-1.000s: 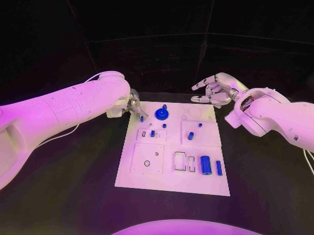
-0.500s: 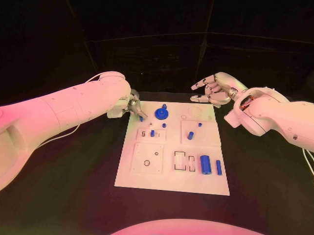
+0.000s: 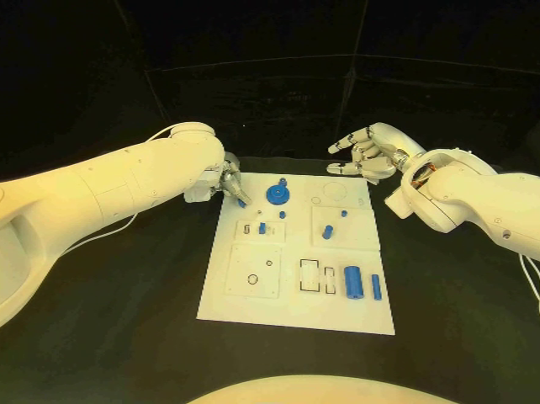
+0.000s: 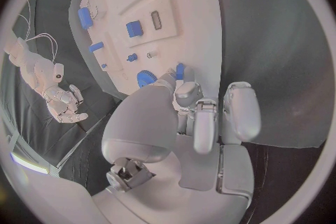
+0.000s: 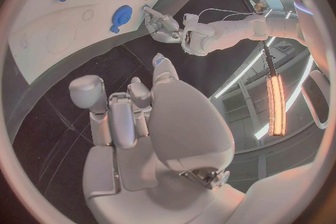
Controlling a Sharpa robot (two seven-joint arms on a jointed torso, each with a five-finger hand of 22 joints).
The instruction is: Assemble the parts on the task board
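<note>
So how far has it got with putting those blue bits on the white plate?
Some way in, it seems. A blue gear and a few small pegs already stand in the task board. The left hand is closing on a small blue part at the board's far left corner. Two blue cylinders lie loose near the front, and the right hand hovers, holding nothing.
</note>
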